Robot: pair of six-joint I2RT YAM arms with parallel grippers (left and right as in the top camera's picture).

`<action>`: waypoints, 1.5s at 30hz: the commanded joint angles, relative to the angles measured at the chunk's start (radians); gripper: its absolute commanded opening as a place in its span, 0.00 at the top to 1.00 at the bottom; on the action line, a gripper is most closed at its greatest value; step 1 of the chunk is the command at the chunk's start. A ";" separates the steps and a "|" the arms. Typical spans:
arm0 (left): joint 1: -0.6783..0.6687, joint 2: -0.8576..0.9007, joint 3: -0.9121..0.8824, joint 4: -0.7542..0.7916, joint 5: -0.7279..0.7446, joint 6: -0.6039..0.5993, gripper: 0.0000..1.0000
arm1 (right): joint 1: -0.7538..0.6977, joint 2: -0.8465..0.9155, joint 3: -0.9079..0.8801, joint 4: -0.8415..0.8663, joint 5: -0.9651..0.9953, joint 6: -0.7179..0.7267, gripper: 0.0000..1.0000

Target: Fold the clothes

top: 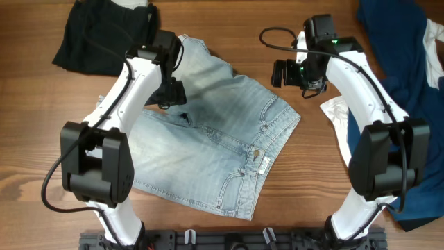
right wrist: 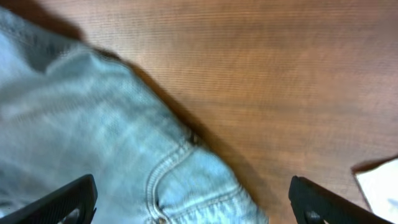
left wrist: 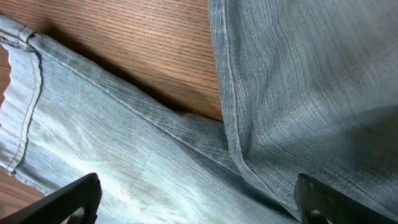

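Pale light-blue denim shorts (top: 215, 139) lie spread in the middle of the wooden table, waistband toward the right, legs toward the left. My left gripper (top: 170, 90) is open, low over the crotch fold between the two legs (left wrist: 205, 168). My right gripper (top: 283, 73) is open and empty, above the table just off the shorts' upper right corner; its wrist view shows the waistband corner and a pocket seam (right wrist: 161, 180) between the fingers. A black garment (top: 104, 35) lies at the back left. Dark navy garments (top: 409, 76) lie along the right side.
A white cloth or paper piece (top: 340, 114) lies under my right arm, also at the right edge of the right wrist view (right wrist: 379, 186). A black cable (top: 277, 38) loops near the right gripper. A dark rail (top: 229, 239) runs along the front edge.
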 commanded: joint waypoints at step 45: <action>0.005 -0.018 0.080 0.371 0.060 0.044 0.00 | -0.264 0.019 0.055 0.236 -0.005 -0.083 0.00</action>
